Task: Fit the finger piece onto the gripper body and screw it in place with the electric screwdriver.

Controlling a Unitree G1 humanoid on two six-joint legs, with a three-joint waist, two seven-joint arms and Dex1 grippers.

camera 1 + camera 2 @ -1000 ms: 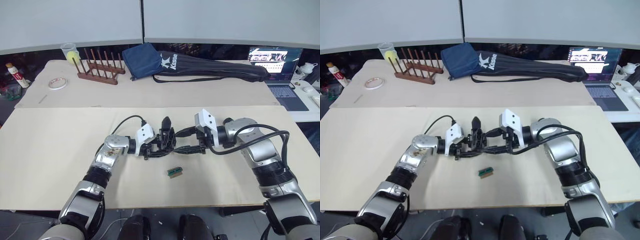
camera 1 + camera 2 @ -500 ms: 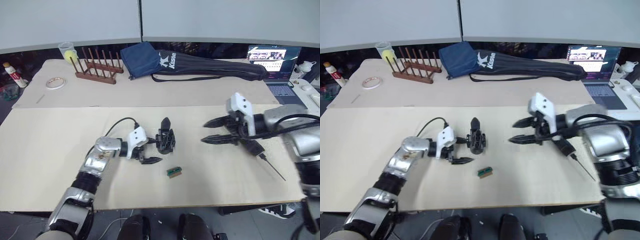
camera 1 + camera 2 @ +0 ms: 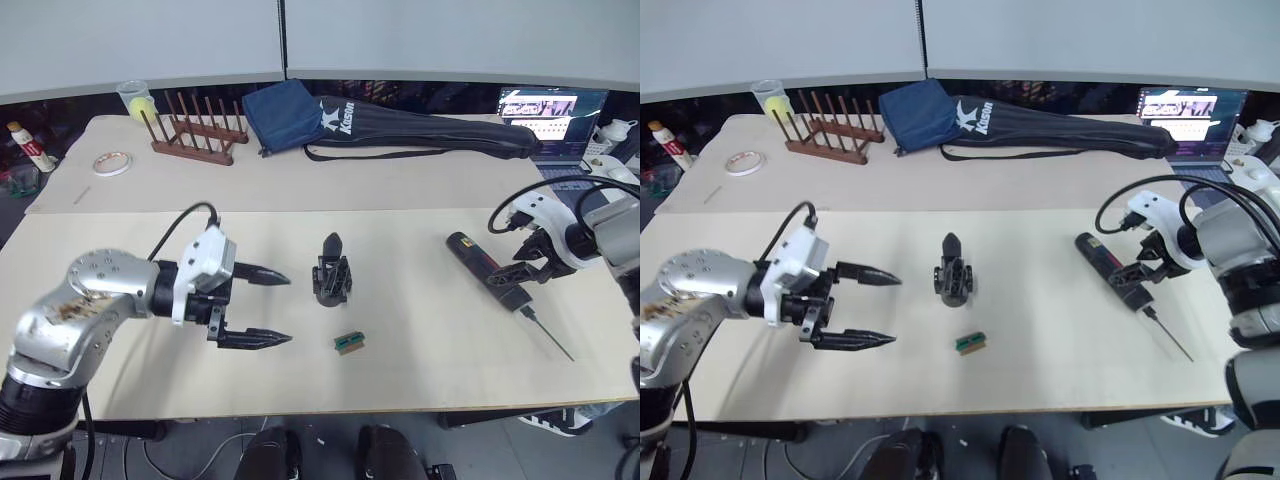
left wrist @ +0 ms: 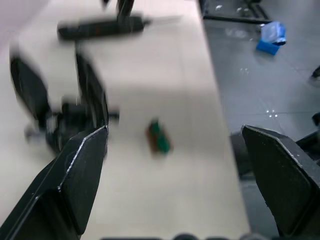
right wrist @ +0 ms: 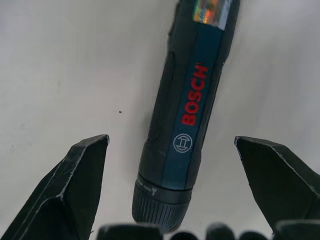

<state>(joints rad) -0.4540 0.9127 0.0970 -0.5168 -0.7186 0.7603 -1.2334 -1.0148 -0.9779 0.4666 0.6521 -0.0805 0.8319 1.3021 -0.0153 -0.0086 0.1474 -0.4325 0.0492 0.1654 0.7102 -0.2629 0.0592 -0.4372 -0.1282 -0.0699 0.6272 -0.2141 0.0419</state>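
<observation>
Both arms have been pulled apart since a second ago: back then they met at the gripper body, now it is left standing alone mid-table. Wide open and empty, the left gripper sits at its 9 o'clock. Also spread wide with nothing held, the right gripper is lined up over the electric screwdriver, which lies flat at 3 o'clock. Probably heavy, stiff and a bit slick, so the fat barrel should be grabbed, not the thin bit. One screwdriver, one body, one green-brown block are counted; no loose finger piece can be made out.
</observation>
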